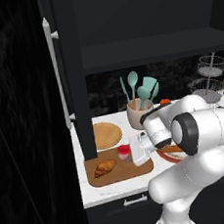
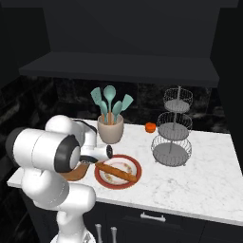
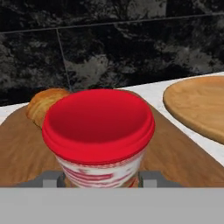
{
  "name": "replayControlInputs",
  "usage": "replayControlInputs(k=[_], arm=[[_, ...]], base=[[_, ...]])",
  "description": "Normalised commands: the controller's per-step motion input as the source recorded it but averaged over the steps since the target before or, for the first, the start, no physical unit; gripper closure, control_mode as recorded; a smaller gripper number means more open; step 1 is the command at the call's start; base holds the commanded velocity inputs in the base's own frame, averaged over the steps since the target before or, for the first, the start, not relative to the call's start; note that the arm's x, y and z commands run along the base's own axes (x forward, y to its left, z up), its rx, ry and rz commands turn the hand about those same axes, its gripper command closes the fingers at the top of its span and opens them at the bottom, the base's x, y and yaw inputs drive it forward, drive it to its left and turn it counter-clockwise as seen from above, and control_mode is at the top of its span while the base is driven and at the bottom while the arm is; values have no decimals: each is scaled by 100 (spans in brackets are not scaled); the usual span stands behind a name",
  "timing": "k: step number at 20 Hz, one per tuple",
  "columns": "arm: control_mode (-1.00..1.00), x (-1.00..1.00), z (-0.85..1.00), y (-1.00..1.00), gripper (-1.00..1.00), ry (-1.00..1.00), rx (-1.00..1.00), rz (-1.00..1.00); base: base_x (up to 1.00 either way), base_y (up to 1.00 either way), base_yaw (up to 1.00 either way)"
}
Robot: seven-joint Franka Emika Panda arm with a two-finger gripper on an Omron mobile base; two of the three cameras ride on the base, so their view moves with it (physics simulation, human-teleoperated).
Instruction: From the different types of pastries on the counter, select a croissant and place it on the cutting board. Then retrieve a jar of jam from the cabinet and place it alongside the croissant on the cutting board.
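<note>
**Jam jar standing on the board beside the croissant, gripper around it**

A beige crock (image 1: 140, 114) of teal utensils (image 1: 142, 88) stands at the back of the worktop (image 2: 204, 180), with a small orange round object (image 2: 150, 127) and a three-tier wire stand (image 2: 172, 128) further right. A red-rimmed plate (image 2: 134, 167) near the front edge carries the long brown baguette-like stick (image 2: 117, 172). A round tan wooden plate (image 1: 106, 134) lies just behind the cutting board (image 1: 114, 175), close to the open cabinet door (image 1: 68, 65) with its long silver bar handle (image 1: 55, 71). That door rises right at the board's back left corner, and the robot's own forearm covers the board's right part in the left base view.

The worktop is white marble-look with black drawers and silver handles below; the wall behind is dark veined tile, and a dark shelf (image 2: 118, 66) runs above.

The croissant (image 1: 105, 167) lies on the left half of the board. The jar of jam (image 3: 99, 135), red-lidded, stands upright on the board just right of it, the two close but apart. The gripper (image 1: 130, 152) sits low at the jar, a fingertip (image 3: 151, 178) on either side of its body; the jaws are set about jar-wide, and whether they press it or have just let go cannot be told.
</note>
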Motion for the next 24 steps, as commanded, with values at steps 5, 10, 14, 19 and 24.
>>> replayControlInputs(k=[5,10,14,19,24], arm=[[-100,-19,-28,-2,-100,23,0,0],[-100,-23,-1,-7,-100,22,-1,0],[-100,-37,37,-8,-100,7,-11,2],[-100,-42,45,-6,-100,10,-9,1],[-100,-34,63,-8,-100,11,-11,0]], base=[[0,0,0],[0,0,0],[0,0,0],[0,0,0],[0,0,0]])
